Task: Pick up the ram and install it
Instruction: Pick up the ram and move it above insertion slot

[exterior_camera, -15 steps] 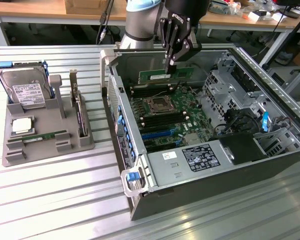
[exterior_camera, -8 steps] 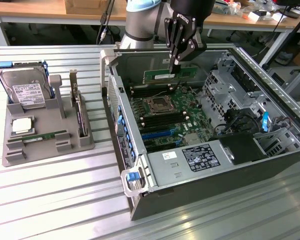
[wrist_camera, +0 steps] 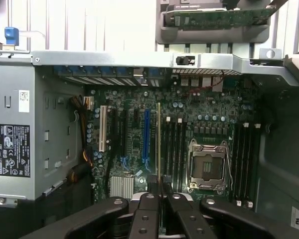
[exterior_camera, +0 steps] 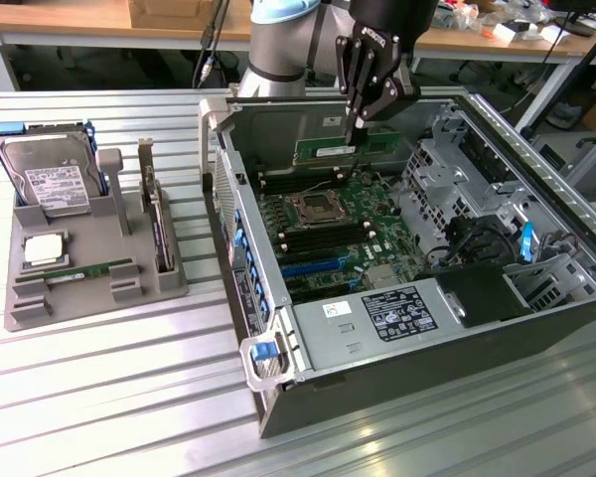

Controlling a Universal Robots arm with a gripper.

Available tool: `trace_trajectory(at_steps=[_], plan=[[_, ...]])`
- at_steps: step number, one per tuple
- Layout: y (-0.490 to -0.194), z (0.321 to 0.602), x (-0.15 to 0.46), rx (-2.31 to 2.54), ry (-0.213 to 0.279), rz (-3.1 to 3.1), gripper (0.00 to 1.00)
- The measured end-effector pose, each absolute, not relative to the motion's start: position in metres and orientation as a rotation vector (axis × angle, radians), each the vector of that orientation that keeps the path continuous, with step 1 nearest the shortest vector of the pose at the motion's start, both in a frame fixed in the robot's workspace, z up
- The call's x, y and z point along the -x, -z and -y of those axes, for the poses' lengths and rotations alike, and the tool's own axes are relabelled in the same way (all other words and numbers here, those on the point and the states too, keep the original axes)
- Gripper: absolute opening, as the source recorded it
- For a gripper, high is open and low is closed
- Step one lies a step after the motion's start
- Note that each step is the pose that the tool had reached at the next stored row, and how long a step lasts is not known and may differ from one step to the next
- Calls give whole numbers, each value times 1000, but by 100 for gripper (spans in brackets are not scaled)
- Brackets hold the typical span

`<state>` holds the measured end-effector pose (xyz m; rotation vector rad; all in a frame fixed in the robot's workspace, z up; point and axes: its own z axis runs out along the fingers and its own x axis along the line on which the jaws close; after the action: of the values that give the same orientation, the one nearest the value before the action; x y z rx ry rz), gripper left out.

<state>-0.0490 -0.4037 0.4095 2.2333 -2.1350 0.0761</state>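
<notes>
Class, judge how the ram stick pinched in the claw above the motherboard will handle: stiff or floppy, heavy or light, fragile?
Probably stiff: the ram juts straight out to either side of the claw without sagging. Likely light: a narrow pinch on its upper edge carries it. Probably fragile: it looks like a thin bare board.

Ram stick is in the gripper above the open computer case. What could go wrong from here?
1. The ram, pinched by the gripper, hangs above the motherboard. Seen edge-on from the wrist, it seems slightly off the memory slots, so it could land on the board instead.
2. The open processor socket lies right beside those slots, and a stray descent could hit it.
3. The thin stick might tilt in the grip.
</notes>
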Motion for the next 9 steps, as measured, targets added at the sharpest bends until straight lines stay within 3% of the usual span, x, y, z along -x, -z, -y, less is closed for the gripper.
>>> trace_trajectory(at_steps=[9], plan=[[-409, 403, 39, -2233, -76, 2135, 12]])
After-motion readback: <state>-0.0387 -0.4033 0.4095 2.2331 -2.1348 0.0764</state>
